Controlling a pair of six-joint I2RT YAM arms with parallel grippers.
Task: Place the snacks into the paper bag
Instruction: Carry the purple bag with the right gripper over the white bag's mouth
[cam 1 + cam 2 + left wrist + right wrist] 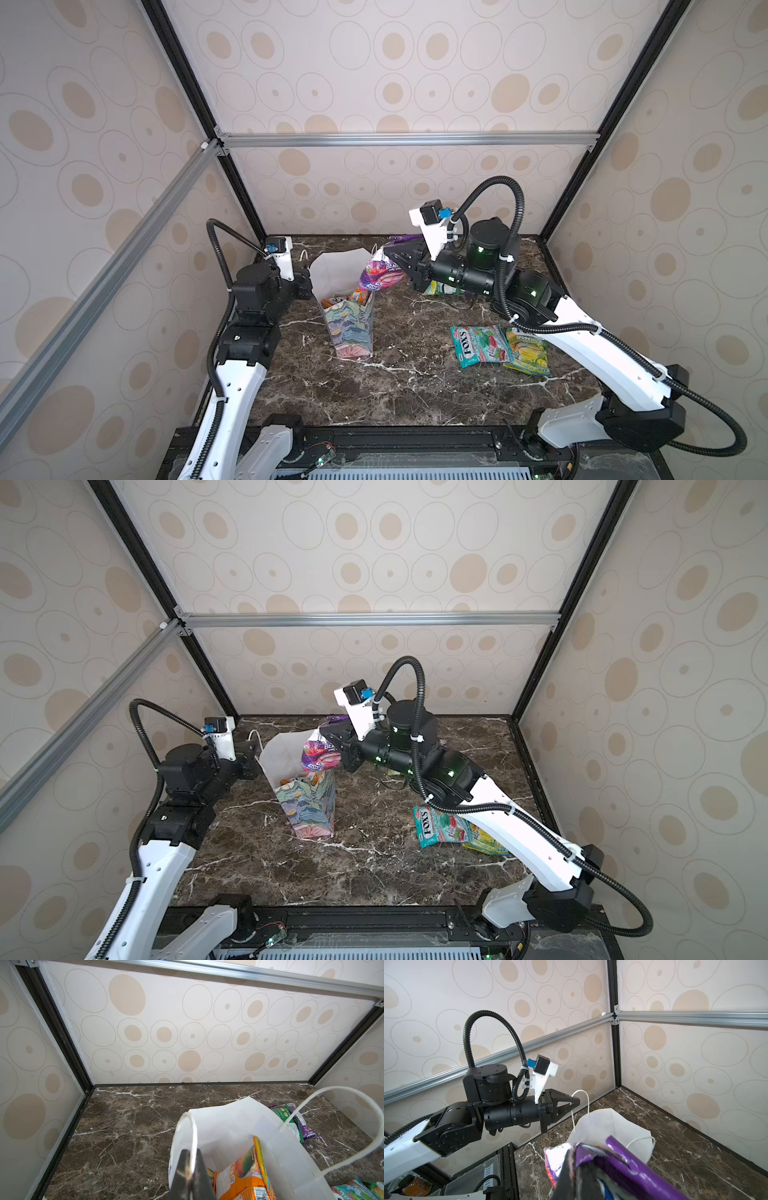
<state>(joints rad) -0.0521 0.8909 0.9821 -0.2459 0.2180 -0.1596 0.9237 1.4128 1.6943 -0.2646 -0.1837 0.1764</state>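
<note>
Under right arm: green packet mostly hidden | right gripper clamped purple packet, at 3 o'clock of paper bag mouth | left gripper pinched bag's cord handle

Robot-lab test cell. Aluminium extrusion frame is boxing in a marble-print tabletop; circle-patterned panels are walling it off; two cabled robot arms are reaching in from a black base rail.

Dark marble tabletop, beige oval-patterned walls, silver rail, black corner posts
</note>
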